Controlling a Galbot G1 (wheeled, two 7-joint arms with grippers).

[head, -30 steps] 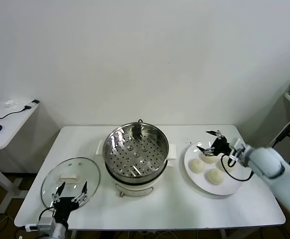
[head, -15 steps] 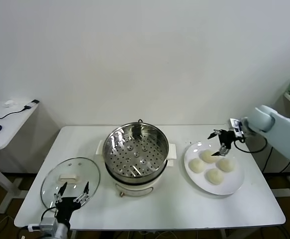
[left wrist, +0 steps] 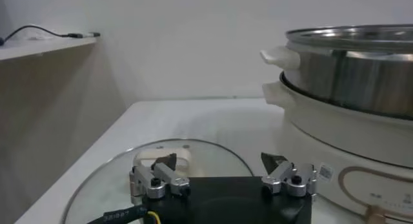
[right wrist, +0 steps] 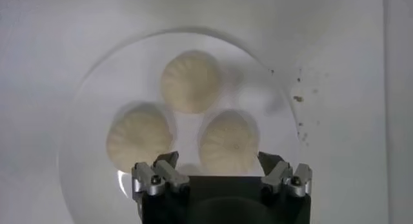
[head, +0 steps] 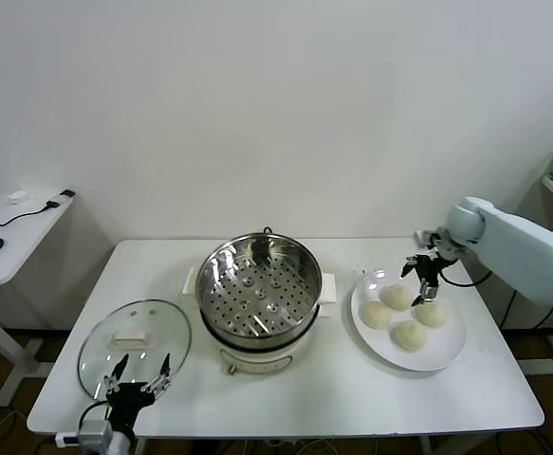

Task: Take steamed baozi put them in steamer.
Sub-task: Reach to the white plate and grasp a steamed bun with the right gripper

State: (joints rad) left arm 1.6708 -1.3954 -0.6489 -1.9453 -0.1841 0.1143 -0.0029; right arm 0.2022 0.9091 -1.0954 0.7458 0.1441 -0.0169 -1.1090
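At the bottom left of the head view, the left hand [head: 137, 372] is seen low over the near edge of the desk [head: 285, 393], its fingers spread apart and nothing held between them. Just beyond it, in the lower left, a round glass lid [head: 135, 346] lies flat on the desk, with a pale handle at its middle. In the left wrist view the same open fingers are seen above the lid [left wrist: 129, 173], with the steamer [left wrist: 352, 115] rising close beside it.

At the centre of the head view the steamer [head: 260, 301] is placed: a shiny steel pot on a cream-white base with side handles. A perforated steel tray is seen inside it, and no buns are in it.

To the right of centre, a white plate [head: 408, 322] rests on the desk, apart from the steamer. Four buns [head: 408, 334] lie on it, clustered close together.

Above the far side of the plate, at the right of the frame, the right hand [head: 424, 274] is held pointing down, its fingers wide apart and gripping nothing. In the right wrist view the plate [right wrist: 90, 122] fills the middle, and three buns [right wrist: 191, 81] are plainly seen between and beyond the open fingers; the fourth is mostly hidden behind the hand [right wrist: 221, 175].

At the far left edge, a second desk [head: 10, 237] carries a mouse and a cable.
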